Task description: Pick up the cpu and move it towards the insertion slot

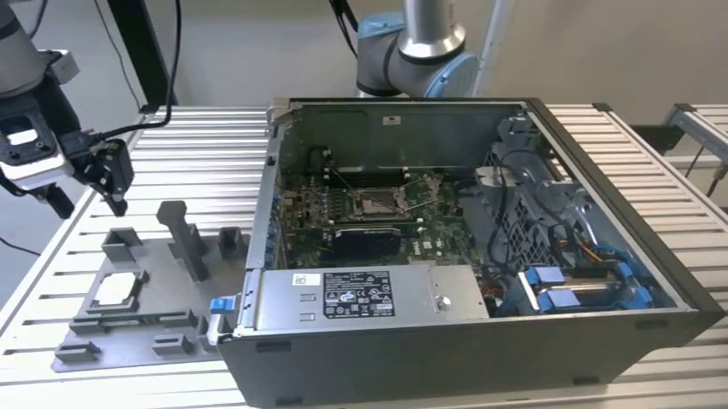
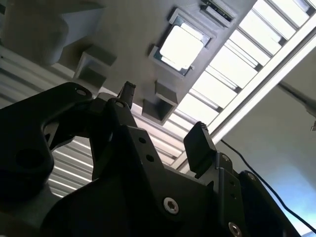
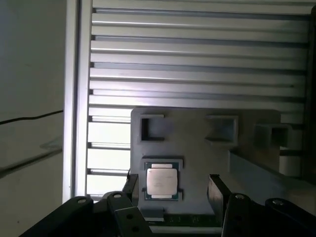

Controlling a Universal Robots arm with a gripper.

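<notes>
while the cpu (image 1: 116,290) sits untouched in its grey fixture (image 1: 125,348), the empty tool (image 1: 88,194) hovers above it, jaws apart; the insertion slot (image 1: 376,202) lies unfilled.

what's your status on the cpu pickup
Black two-finger gripper open, empty, above the grey plastic fixture. Silver-topped square cpu seated in its pocket, untouched. Shiny metal-framed insertion slot uncovered.
</notes>
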